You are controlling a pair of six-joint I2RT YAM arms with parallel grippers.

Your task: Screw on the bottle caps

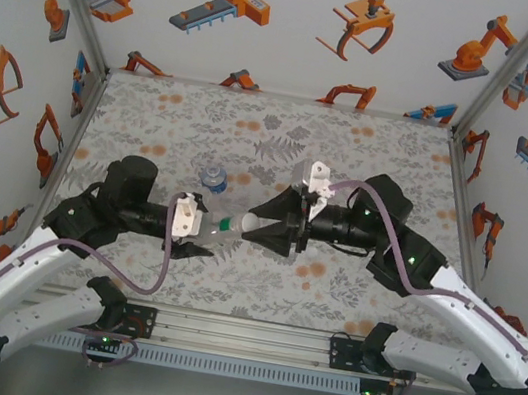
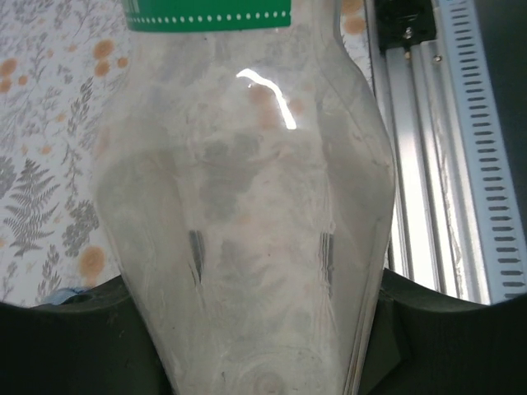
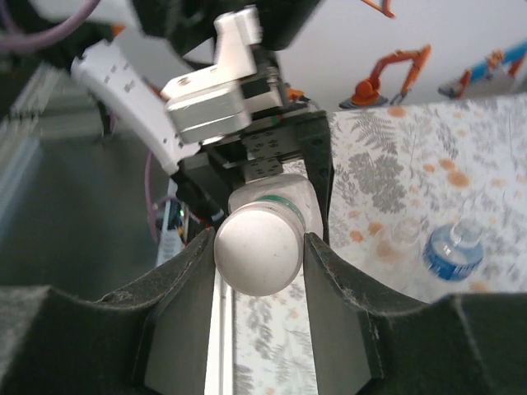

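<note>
Green-label bottle (image 1: 227, 224) is where we begin: it lies on its side, and our left gripper (image 1: 201, 238) has both fingers pressed closed on the clear lower body. In the left wrist view this body sits tight between the dark fingers (image 2: 66, 346), with the green band at the end far from them. Just behind the left gripper, on its far side, the blue-label bottle (image 1: 212, 179) stands upright on the floral cloth (image 1: 157, 109). Going to the right, the neck of the held bottle points straight at our right gripper (image 1: 254, 224). Its fingers are partly open and clamp the white cap (image 3: 259, 251) from both sides. The cap sits at the mouth of the green-label bottle, directly between the fingertips. We cannot tell how far it is screwed on. Seen from the right wrist, the blue-label bottle is to the right of the fingers, well apart from them.
</note>
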